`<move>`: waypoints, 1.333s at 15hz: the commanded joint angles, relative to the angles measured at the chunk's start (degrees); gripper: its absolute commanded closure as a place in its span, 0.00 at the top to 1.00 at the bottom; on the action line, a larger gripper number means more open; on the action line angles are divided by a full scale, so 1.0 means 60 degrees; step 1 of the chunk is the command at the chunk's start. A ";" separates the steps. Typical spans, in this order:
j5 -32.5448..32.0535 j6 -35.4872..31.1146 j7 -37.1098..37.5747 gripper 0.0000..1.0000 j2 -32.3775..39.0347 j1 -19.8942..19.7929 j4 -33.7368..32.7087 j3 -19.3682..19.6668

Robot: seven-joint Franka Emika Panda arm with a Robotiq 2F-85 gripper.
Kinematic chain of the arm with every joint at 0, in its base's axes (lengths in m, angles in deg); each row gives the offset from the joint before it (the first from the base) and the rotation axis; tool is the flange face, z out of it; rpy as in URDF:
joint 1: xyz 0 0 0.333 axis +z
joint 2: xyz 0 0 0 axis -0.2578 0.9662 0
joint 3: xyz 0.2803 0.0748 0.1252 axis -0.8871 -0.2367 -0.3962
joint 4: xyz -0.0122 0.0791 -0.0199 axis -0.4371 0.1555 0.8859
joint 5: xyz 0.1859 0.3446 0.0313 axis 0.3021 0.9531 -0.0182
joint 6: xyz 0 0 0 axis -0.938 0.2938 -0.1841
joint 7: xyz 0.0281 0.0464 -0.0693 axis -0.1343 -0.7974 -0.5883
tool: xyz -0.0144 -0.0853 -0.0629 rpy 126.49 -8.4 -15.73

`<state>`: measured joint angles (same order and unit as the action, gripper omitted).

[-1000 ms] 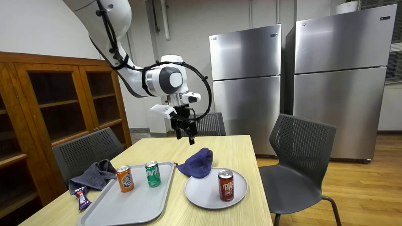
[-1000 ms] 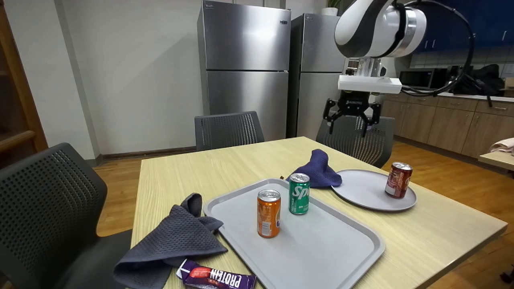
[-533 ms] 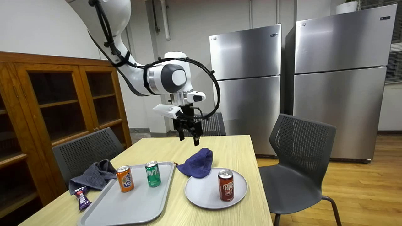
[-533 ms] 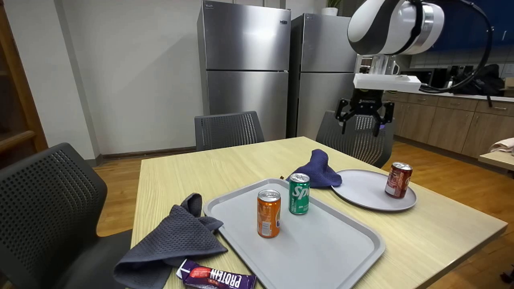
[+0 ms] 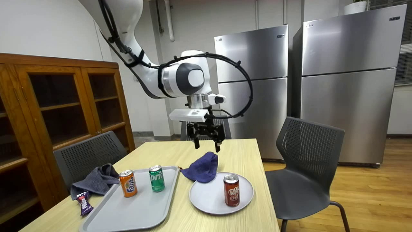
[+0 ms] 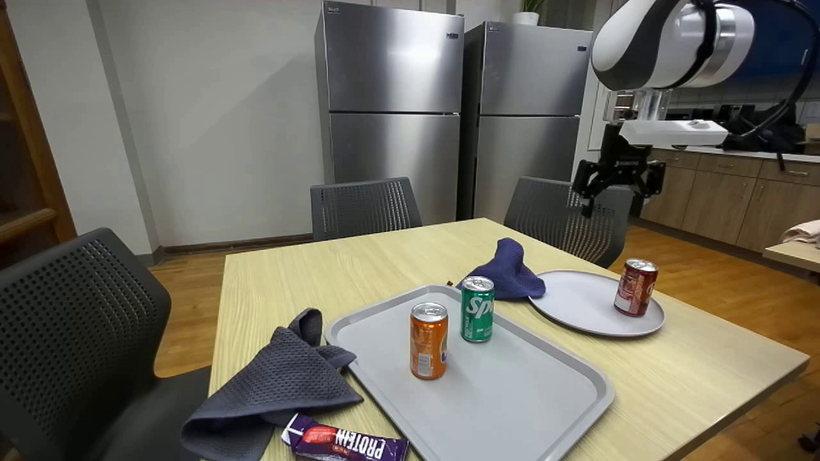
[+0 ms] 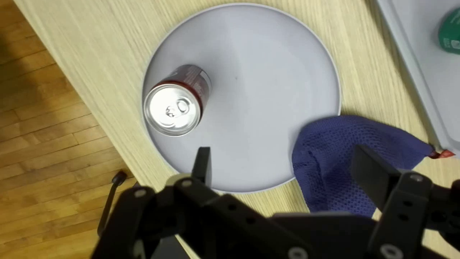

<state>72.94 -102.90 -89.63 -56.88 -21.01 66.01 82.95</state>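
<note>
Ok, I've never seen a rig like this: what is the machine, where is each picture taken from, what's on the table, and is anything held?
The machine is a white robot arm; the black end effector at its tip does the grasping. Two pictures come from cameras outside the robot; the wrist view comes from a camera on the arm, looking down past the fingers.

On the light table, a grey tray bears an orange Fanta can and a green Sprite can. A pale plate bears a Dr Pepper can, and a blue cloth overlaps its rim. A dark grey cloth and a purple packet marked PROTEIN lie at one side of the tray.

Nothing is held: the end effector is open, hanging above the table.
</note>
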 commanded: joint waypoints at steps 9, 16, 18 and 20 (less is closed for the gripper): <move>0.0641 0.0382 -0.3885 1.00 0.0836 -0.1310 -0.0515 -0.0096; 0.0513 0.0066 -0.3552 1.00 0.0939 -0.1311 -0.0377 -0.0063; 0.0514 0.0076 -0.3553 1.00 0.0939 -0.1310 -0.0390 -0.0067; 0.0514 0.0084 -0.3553 1.00 0.0940 -0.1310 -0.0396 -0.0067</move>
<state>76.30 -102.47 -111.17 -51.20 -28.32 63.67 83.12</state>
